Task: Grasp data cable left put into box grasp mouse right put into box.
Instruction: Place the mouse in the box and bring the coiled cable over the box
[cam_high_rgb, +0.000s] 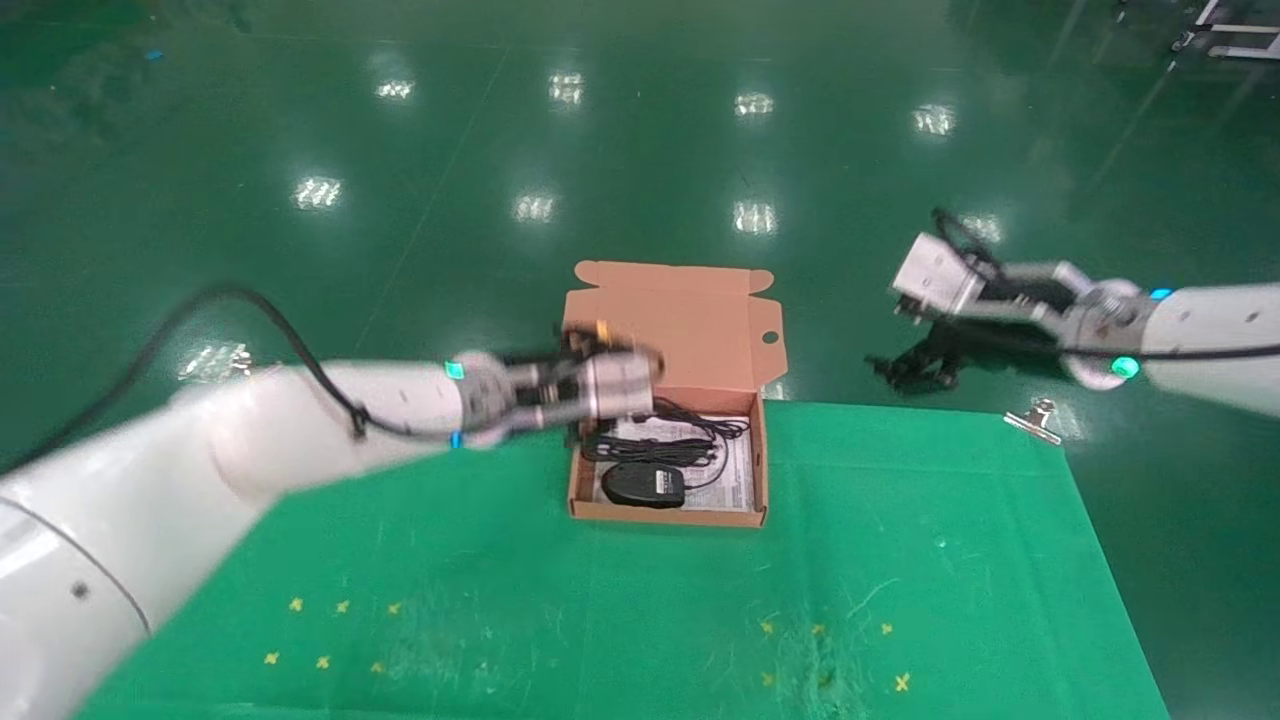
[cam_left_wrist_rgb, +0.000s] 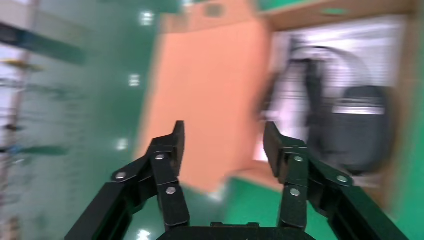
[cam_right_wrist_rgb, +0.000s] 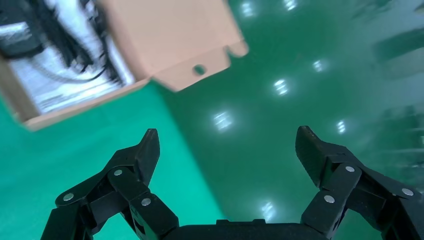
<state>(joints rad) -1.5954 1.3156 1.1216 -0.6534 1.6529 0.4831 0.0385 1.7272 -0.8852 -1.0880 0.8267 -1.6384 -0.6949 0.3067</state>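
Left tool (cam_high_rgb: 575, 345) hangs empty, jaws partly open, over the box's (cam_high_rgb: 740, 515) back-left corner. I see the data cable (cam_high_rgb: 655, 447) and mouse (cam_high_rgb: 643, 484) inside, cable lying crosswise. Right tool (cam_high_rgb: 905, 372), wide and empty, sits well apart beyond the bench (cam_high_rgb: 900, 560).

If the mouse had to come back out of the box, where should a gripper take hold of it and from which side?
Grip the mouse across its narrow oval body, coming straight down from above. It lies flat at the near end of the box, long axis running left to right, so the box walls block a side approach. The cable bundle lies just behind it; keeping the fingers on the body probably avoids snagging it.
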